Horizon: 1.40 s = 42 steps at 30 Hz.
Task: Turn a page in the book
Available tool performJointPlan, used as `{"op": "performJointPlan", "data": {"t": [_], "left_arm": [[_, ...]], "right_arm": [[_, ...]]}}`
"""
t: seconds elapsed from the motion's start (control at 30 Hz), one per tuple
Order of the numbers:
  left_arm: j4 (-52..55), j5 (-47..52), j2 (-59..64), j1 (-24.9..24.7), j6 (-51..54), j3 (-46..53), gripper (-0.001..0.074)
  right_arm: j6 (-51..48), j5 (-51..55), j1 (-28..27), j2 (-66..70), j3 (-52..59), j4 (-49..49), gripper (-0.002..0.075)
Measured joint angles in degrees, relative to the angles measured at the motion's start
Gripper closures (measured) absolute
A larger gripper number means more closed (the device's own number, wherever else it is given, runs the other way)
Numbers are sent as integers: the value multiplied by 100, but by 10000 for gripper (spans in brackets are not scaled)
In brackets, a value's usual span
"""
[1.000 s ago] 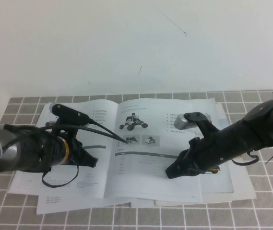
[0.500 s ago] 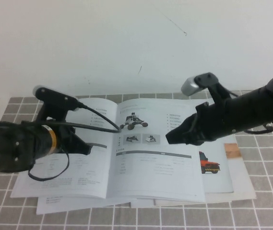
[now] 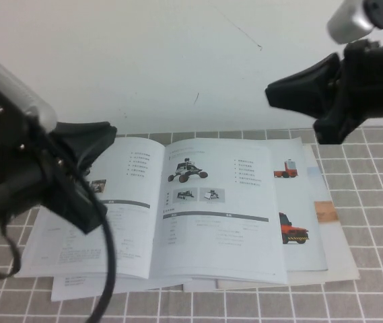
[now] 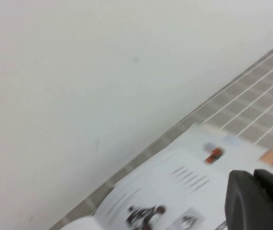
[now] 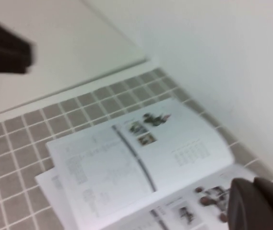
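Paper is lying nearest me: loose sheets (image 3: pixel 83 286) are poking out from under the book (image 3: pixel 198 215) along its near edge, all resting on the grey tiled table (image 3: pixel 373 296). The book, a thin white booklet, is lying open and flat near the middle of the table, its right page showing small vehicle photos above a grey table and its left page showing lines of print. Larger sheets with a red truck (image 3: pixel 292 229) are lying under the book and showing past its right edge.

My left gripper (image 3: pixel 87 145) is hanging above the book's left page, raised clear of the paper, its fingers clenched together and holding nothing. In the left wrist view its dark fingertips (image 4: pixel 258 201) are sitting over the printed pages.

My right gripper (image 3: pixel 282 91) is hanging higher and farther back, above the book's far right corner and in front of the white wall (image 3: pixel 178 60); it too is clenched shut and empty. In the right wrist view the open book (image 5: pixel 141 167) is lying well below its dark fingers (image 5: pixel 258 206).
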Motion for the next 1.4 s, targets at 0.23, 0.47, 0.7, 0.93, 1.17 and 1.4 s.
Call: {"op": "performJointPlan", "data": {"t": [0.23,0.47,0.7,0.93,1.17,1.4], "left_arm": [[265,-1082,-1220,0,-759,14,737],[312,-1530,-1314,0,-922,40,737],[321,-1648,-1323,0,-1014,53,737],[321,-1648,-1323,0,-1036,53,737],[321,-1648,-1323,0,-1036,62,737],[321,-1626,-1323,0,-1050,62,737]], "right_arm": [[1783,-308,0,-1653,30,-1987,715],[4494,337,0,-3168,327,-4864,715],[5309,472,0,-4921,1537,-5235,715],[5435,-484,0,-6026,3446,-5647,715],[5435,-1135,0,-6114,4527,-5712,715],[5435,-1206,0,-6116,4542,-5712,715]]}}
